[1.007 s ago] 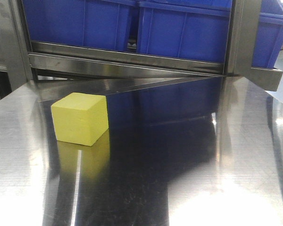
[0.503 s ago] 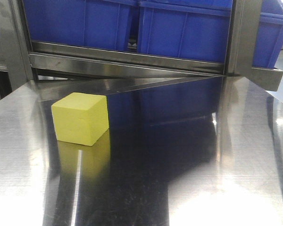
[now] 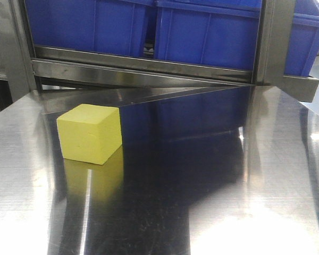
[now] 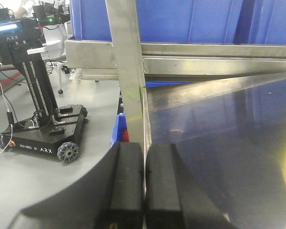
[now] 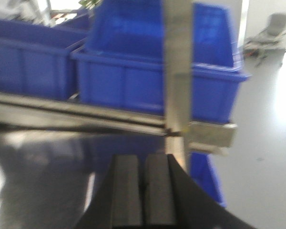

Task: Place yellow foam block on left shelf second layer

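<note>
The foam block (image 3: 89, 134) sits left on the table (image 3: 212, 186), before shelved bins (image 3: 207, 37).

Front view tally:
- block (image 3: 89, 134): 1
- counter (image 3: 228, 202): 1
- blue bins: 3 in plain sight, namely left bin (image 3: 90, 24), right bin and a bin stacked on the right bin. A blue sliver at the far left edge may be a 4th; cannot tell.
- shelf uprights: 2, namely left upright (image 3: 16, 48) and right upright (image 3: 274, 42)

Wrist views:
- hands: 2, left hand (image 4: 144, 157) and right hand (image 5: 143, 164)
- fingers (image 4: 126, 186): 2 per hand
- wheeled robot (image 4: 43, 129) on the floor: 1
</note>
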Robot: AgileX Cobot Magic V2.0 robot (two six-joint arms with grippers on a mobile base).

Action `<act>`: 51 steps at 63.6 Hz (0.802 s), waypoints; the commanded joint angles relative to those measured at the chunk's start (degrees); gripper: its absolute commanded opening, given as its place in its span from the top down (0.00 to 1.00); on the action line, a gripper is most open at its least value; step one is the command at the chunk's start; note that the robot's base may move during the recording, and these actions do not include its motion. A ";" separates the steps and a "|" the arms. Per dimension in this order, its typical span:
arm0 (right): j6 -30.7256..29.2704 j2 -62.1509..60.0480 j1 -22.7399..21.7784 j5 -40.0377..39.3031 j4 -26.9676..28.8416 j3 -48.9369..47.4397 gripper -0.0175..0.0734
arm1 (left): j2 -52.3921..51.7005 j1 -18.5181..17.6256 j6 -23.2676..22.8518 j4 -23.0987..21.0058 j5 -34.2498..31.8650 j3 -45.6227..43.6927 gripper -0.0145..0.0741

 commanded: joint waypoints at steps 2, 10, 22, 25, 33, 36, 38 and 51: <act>-0.21 8.68 6.14 -2.32 -0.04 -6.63 0.74 | -0.79 -0.38 -0.22 0.05 -4.93 1.48 0.68; -0.21 19.04 15.73 0.38 -0.04 -12.30 0.58 | -0.79 -0.38 -0.22 0.05 -4.93 1.48 0.68; -0.21 33.21 23.66 8.45 -0.04 -22.19 0.25 | -0.79 -0.38 -0.22 0.05 -4.93 1.48 0.68; -0.21 36.70 25.00 11.71 -0.04 -25.16 0.20 | -0.79 -0.38 -0.22 0.05 -4.93 1.48 0.68; -0.21 45.65 28.29 20.18 -0.04 -34.03 0.18 | -0.79 -0.38 -0.22 0.05 -4.93 1.48 0.68; -0.46 48.55 29.53 22.57 -0.04 -37.36 0.18 | -0.79 -0.38 -0.22 0.05 -4.93 1.48 0.68; -0.99 50.53 30.34 24.01 -0.04 -39.72 0.18 | -0.79 -0.38 -0.22 0.05 -4.93 1.48 0.68; -10.04 61.01 32.74 33.23 0.06 -53.62 0.18 | -0.79 -0.38 -0.22 0.05 -4.93 1.48 0.68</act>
